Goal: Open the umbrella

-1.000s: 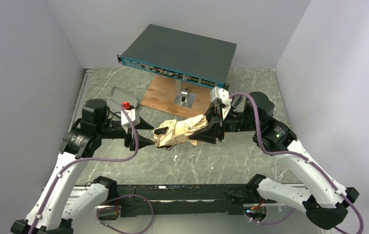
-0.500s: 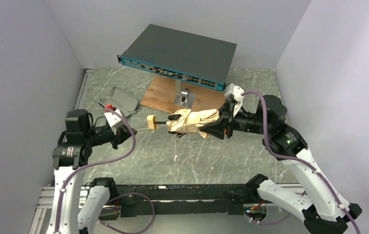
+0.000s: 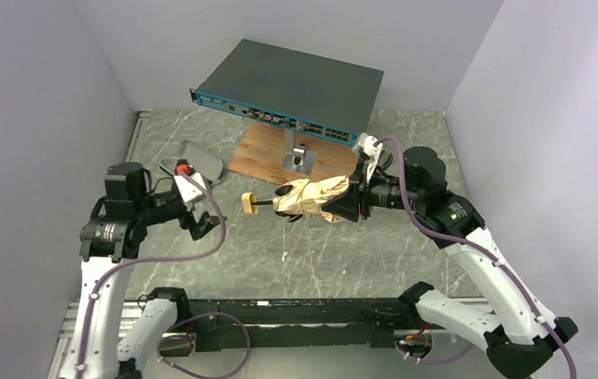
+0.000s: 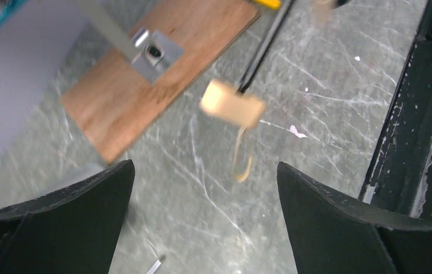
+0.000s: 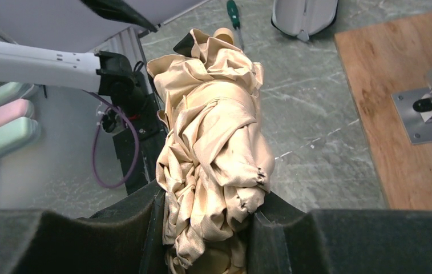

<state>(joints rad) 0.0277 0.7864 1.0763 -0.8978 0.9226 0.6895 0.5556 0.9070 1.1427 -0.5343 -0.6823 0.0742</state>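
Pinching the bunched tan cloth of the umbrella (image 5: 213,142) between half-closed jaws, the right claw (image 5: 206,220) holds the bundle level above the stone table (image 3: 335,253), near the wooden board (image 3: 262,155). The cloth is soft and loose, so by my judgement it will slide and crumple rather than resist a pull. A thin black shaft (image 3: 267,204) pokes out toward the left claw (image 4: 205,188), which hangs wide open and empty, clear of the small cream handle (image 4: 231,103). That handle looks light, hard and easy to pinch; it seems the best hold, not the slender shaft or the dangling strap (image 4: 241,162).
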